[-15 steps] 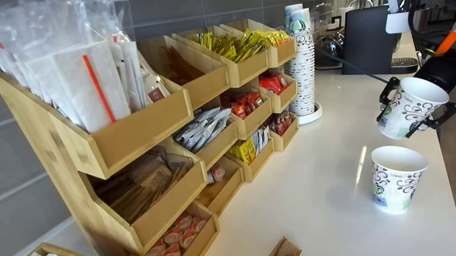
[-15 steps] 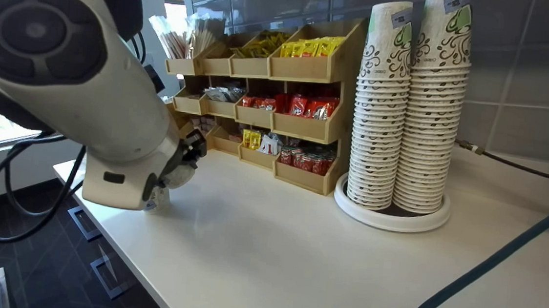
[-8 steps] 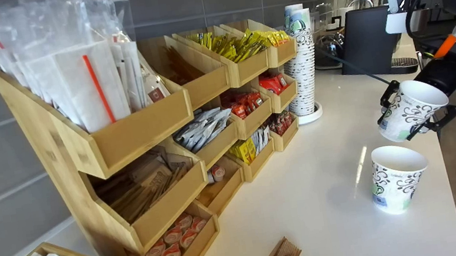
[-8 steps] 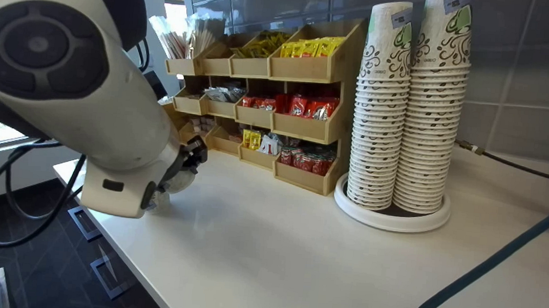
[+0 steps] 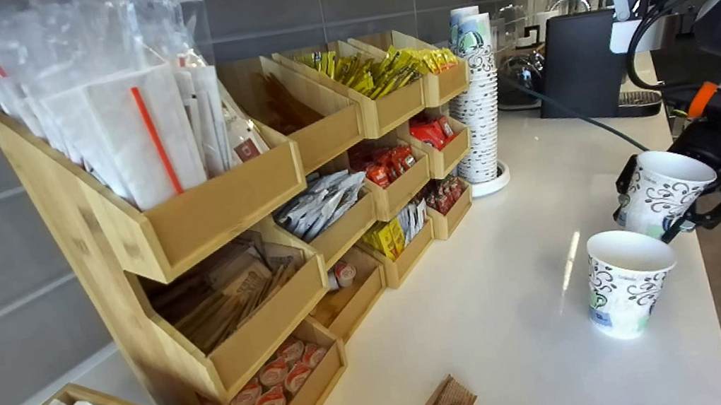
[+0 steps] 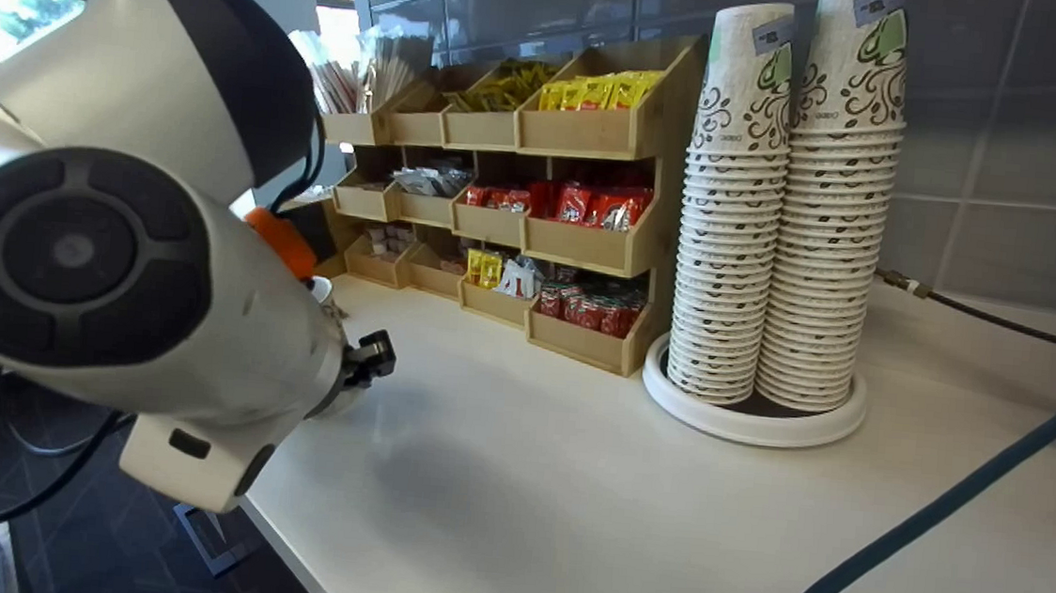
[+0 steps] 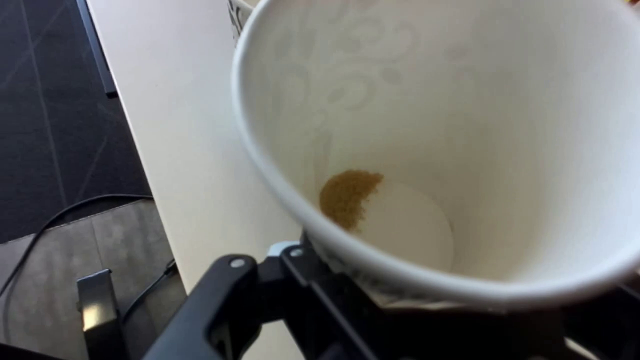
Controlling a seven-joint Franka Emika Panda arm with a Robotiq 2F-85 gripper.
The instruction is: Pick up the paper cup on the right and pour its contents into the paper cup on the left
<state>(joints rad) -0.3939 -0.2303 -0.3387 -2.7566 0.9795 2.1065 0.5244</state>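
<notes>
My black gripper (image 5: 644, 224) has a white swirl-print paper cup (image 5: 662, 189) pinched, right side of an exterior view, and if I swing in too low I could totally clip the matching white paper cup (image 5: 631, 294) standing lower right and spill the brown granules (image 7: 347, 197).

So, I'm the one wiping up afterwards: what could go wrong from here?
The brown powder in the held cup could spill on the counter if poured short of the standing cup. A bump might topple the standing cup: it looks close to the held one, and sits near the counter's edge.
</notes>
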